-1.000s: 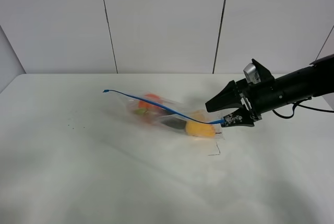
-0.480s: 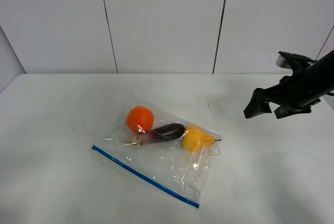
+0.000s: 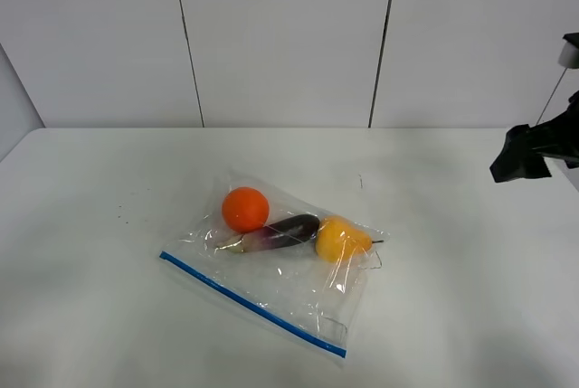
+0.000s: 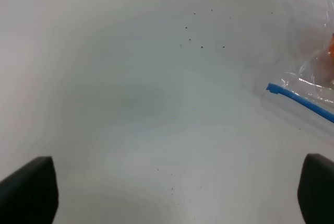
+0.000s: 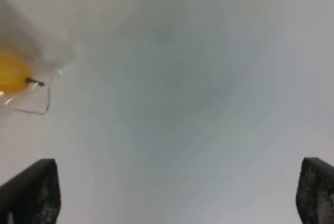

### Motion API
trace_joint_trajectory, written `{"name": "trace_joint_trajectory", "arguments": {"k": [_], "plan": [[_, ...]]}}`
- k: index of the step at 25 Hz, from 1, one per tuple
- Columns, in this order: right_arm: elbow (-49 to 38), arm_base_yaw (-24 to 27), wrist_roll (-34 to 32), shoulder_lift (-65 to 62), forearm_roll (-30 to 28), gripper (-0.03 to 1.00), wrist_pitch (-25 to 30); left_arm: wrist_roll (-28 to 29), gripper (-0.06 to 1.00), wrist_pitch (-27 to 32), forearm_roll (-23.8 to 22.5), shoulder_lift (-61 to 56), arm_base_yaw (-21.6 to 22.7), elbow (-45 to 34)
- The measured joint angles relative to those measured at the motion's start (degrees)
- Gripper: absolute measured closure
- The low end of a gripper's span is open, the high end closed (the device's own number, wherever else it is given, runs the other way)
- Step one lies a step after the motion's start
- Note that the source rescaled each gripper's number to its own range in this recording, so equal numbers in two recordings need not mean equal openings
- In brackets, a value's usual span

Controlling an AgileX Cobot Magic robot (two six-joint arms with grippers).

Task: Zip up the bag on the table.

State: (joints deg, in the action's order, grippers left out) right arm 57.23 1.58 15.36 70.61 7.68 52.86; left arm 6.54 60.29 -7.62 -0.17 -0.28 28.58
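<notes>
The clear bag (image 3: 289,279) lies flat on the white table (image 3: 99,316), its blue zipper strip (image 3: 253,305) running along the front edge. An orange ball (image 3: 245,209), a purple eggplant (image 3: 276,230) and a yellow fruit (image 3: 341,239) show through the plastic. My right gripper (image 3: 523,155) hovers at the far right, well clear of the bag. In its wrist view the right gripper (image 5: 172,192) is open and empty, with the yellow fruit (image 5: 11,71) at the frame's edge. The left gripper (image 4: 172,192) is open over bare table, with the zipper's end (image 4: 292,98) off to one side. It is out of the exterior high view.
Tiny dark specks (image 3: 127,219) dot the table left of the bag. A pale panelled wall (image 3: 280,35) rises behind the table's back edge.
A second ago the right gripper was at the zipper's right end, with the bag raised and blurred. The bag now lies flat, and the gripper has pulled back to the right and upward.
</notes>
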Motion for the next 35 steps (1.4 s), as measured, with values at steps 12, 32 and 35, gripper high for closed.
{"name": "trace_joint_trajectory", "arguments": {"k": [12,32,35], "plan": [[-17.0,0.0,-0.1,-26.7,-1.9,-0.03,0.8,0.0,-0.05,0.0,-0.2,0.0,0.0,0.0],[-22.5,0.0,-6.3,-68.6,-2.9,-0.03,7.4,0.0,-0.05,0.0,-0.2,0.0,0.0,0.0],[-22.5,0.0,-7.8,-70.8,-4.2,-0.03,9.1,0.0,-0.05,0.0,-0.2,0.0,0.0,0.0]]}}
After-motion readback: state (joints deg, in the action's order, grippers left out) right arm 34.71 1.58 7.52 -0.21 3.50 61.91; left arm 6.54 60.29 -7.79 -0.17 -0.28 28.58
